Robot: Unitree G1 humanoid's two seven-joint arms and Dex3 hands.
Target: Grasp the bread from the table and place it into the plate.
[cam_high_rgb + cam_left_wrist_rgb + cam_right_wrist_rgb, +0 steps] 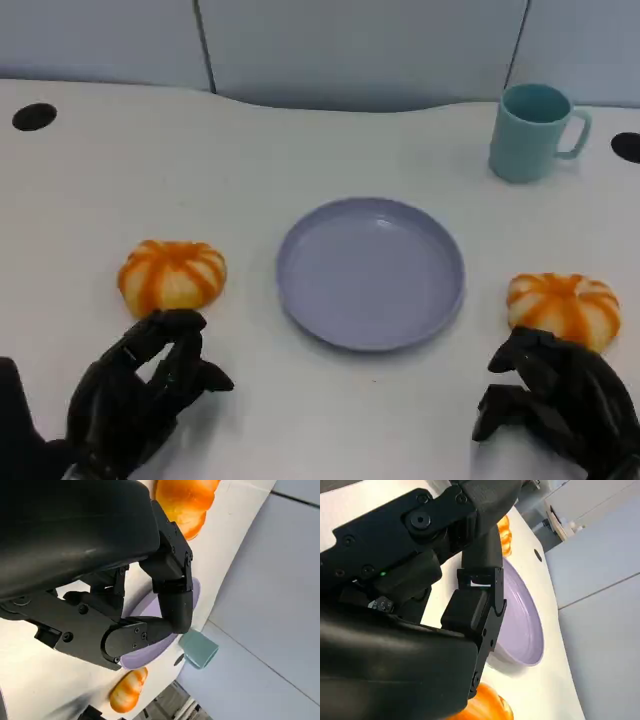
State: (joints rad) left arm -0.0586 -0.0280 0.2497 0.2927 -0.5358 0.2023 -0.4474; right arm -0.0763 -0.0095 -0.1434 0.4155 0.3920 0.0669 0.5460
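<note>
On the table, both hands hold nothing, fingers apart: left hand near left bun, right hand beside right bun; plate between.

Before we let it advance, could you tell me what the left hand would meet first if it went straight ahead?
Most likely the left bread: the left hand sits just short of it, fingers toward it.

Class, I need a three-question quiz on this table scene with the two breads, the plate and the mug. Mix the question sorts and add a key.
1. True or false: the plate already holds a bread.
2. Which stands at the table's far right? A) mug B) spoon C) bottle
3. Fill in: the left bread lies just beyond the ___ hand; the right bread lies by the right hand.

Key: 1 false; 2 A; 3 left.
</note>
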